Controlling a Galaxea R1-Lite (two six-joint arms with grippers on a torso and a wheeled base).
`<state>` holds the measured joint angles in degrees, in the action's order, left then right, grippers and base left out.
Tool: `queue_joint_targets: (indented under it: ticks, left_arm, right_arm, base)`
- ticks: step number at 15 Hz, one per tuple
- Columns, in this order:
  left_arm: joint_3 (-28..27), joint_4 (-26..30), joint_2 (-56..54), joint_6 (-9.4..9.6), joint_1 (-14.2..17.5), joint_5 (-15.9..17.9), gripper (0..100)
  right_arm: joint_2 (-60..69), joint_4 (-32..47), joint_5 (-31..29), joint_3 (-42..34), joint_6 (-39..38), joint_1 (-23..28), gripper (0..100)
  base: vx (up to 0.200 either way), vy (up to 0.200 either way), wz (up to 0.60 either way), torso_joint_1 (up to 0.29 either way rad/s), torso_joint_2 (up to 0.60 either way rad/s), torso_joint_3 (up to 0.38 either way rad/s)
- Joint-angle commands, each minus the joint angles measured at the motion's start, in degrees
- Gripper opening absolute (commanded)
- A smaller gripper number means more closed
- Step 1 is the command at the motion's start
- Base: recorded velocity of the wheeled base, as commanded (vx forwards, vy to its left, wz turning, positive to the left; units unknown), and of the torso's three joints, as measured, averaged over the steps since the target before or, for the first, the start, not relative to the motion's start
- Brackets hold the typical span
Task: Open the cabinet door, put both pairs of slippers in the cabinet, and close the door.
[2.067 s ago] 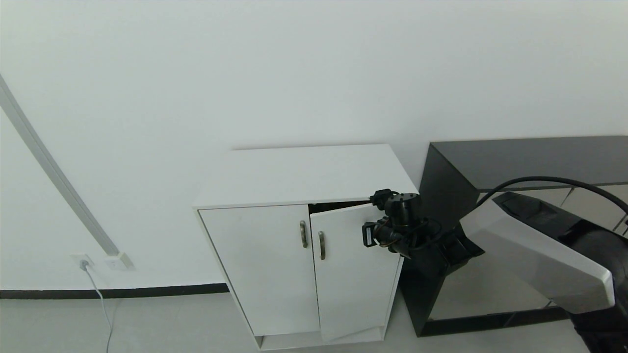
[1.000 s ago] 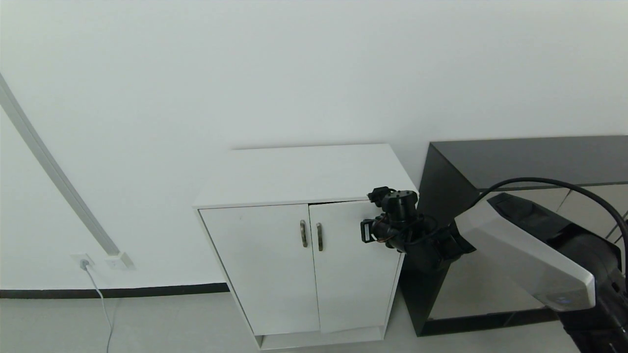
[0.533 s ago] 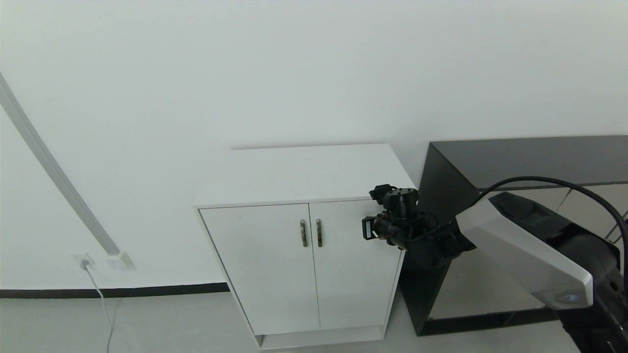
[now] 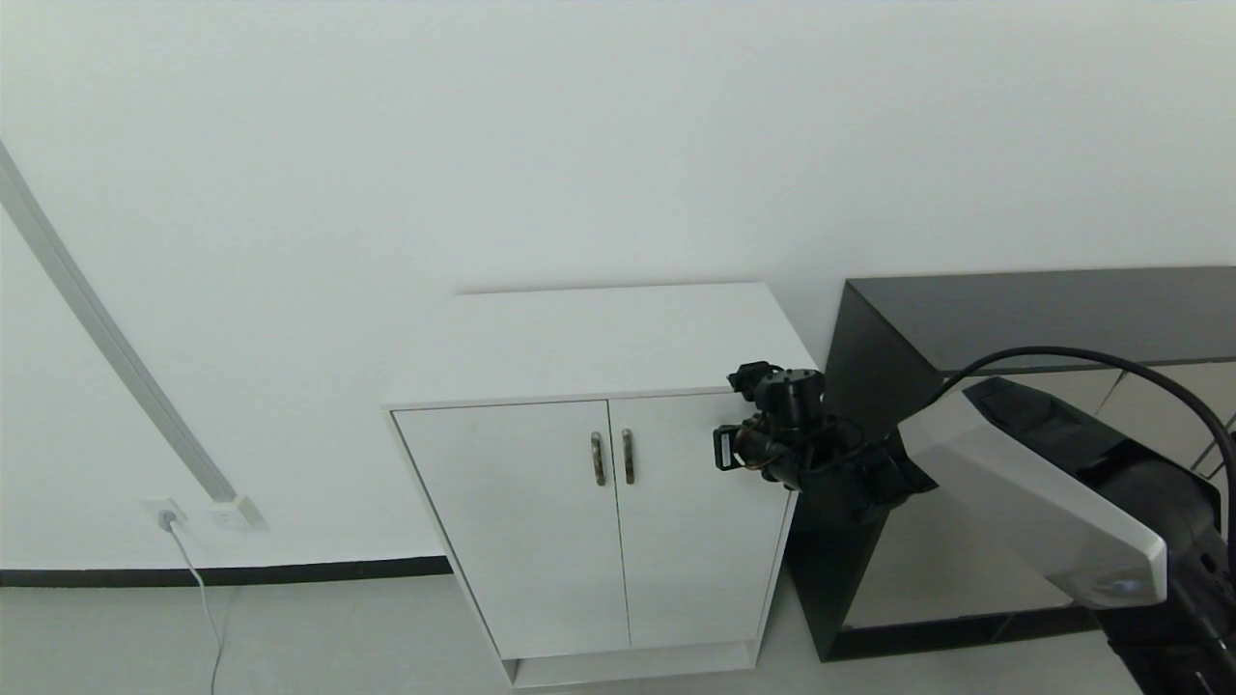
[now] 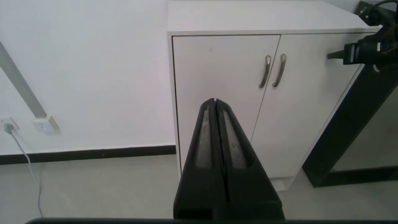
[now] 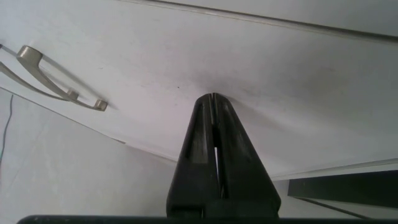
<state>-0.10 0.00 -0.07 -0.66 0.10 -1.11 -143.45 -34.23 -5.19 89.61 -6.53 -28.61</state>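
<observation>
Both shut doors (image 4: 521, 531) bar entry to the cabinet (image 4: 599, 343).

Bright, even light is filling my views; the cabinet (image 4: 599, 343) is casting faint shadows, and the black sideboard (image 4: 1043, 314) is mirroring the floor.

matt white cabinet (image 4: 599, 343), metal handles (image 4: 628, 457), glossy black sideboard (image 4: 1024, 314)

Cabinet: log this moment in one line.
cabinet: shut | right gripper: shut, tip at right door | left gripper: shut, back from cabinet
</observation>
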Motion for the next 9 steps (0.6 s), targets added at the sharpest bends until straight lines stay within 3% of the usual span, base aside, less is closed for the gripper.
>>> queue_joint_targets:
  ticks: [1, 6, 9]
  left_arm:
    - [0.0, 0.0, 0.1, -0.04, 0.1, 0.0, 0]
    - [0.0, 0.0, 0.1, -0.04, 0.1, 0.0, 0]
    - [0.0, 0.0, 0.1, -0.04, 0.1, 0.0, 0]
  right_arm:
    - [0.0, 0.0, 0.0, 0.3, 0.0, 0.0, 0]
    - [0.4, 0.2, 0.0, 0.0, 0.0, -0.1, 0]
    - [4.0, -0.3, 0.0, -4.2, -0.1, -0.2, 0]
  base:
    - [0.0, 0.0, 0.0, 0.0, 0.0, 0.0]
    - [0.0, 0.0, 0.0, 0.0, 0.0, 0.0]
    - [0.0, 0.0, 0.0, 0.0, 0.0, 0.0]
